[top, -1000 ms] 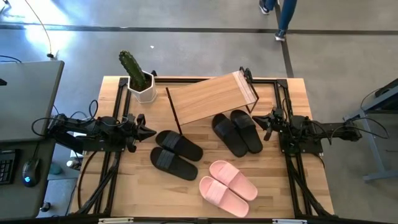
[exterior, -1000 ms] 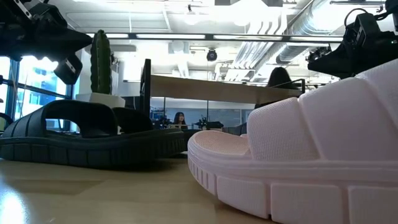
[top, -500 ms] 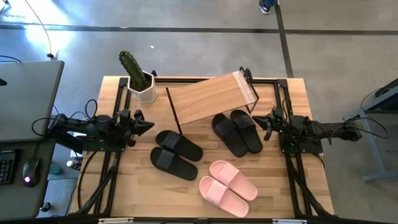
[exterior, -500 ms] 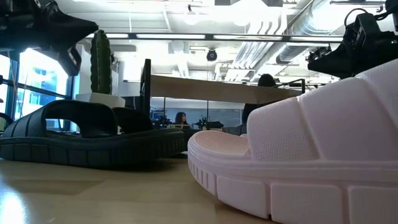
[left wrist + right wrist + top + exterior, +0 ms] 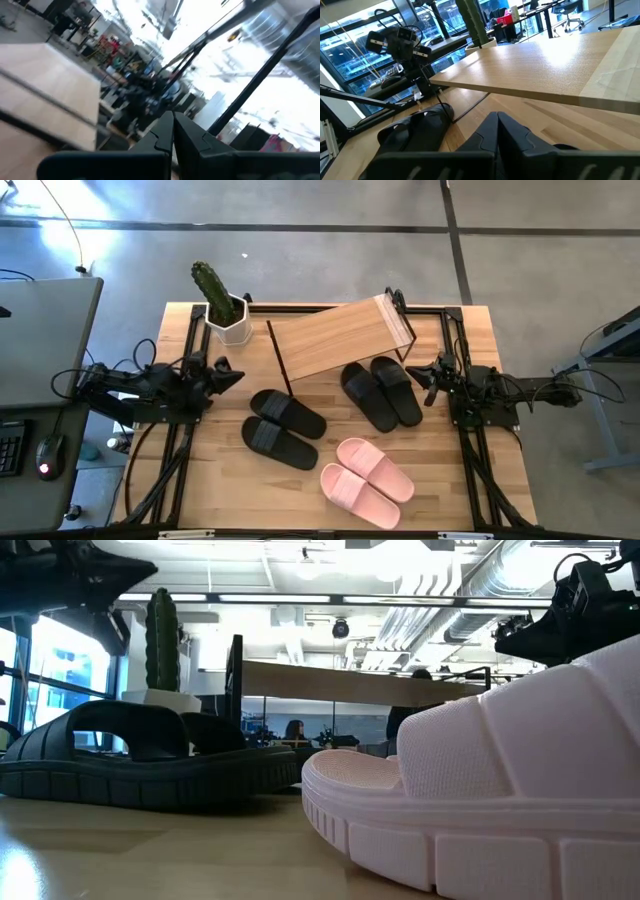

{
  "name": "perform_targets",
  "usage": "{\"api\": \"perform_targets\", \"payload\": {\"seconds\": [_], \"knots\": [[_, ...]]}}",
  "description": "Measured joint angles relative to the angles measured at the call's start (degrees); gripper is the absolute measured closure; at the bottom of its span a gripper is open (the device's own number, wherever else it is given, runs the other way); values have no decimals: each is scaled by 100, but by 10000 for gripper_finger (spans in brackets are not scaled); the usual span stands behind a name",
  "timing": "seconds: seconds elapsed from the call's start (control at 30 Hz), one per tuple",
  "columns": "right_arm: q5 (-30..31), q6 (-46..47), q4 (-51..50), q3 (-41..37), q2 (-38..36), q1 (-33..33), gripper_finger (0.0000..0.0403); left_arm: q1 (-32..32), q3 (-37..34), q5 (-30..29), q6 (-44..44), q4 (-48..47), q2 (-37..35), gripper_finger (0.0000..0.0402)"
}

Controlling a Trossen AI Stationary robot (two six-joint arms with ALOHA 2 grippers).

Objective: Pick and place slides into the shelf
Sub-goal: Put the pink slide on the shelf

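Left hand [image 5: 238, 377] drawn back and raised, clenched empty, right hand [image 5: 427, 386] clenched, parked beside shelf [image 5: 340, 337]

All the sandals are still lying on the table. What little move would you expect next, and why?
Probably the left tool opens and dips toward the nearest black slide. It is shut and empty, hovering beside that pair, and no slide sits on or under the shelf yet.

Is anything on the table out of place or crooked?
Yes: the shelf sits skewed, its plank edges at an angle to the table edges. The three pairs of slides lie loosely scattered in front of it, none stored yet.
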Motion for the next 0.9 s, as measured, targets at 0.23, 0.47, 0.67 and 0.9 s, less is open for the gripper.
{"api": "perform_targets", "payload": {"seconds": [0.23,0.47,0.67,0.9], "knots": [[-87,945,134,0,1,0,402,0,0,-44,-605,360,-1,399],[-204,3304,170,0,2,0,402,-1,0,284,-1740,874,1,399],[-571,3635,792,0,2,0,402,-2,0,770,-1212,2214,3,399],[-1636,3082,3024,0,2,2,402,-2,53,981,-941,2691,44,399]]}}
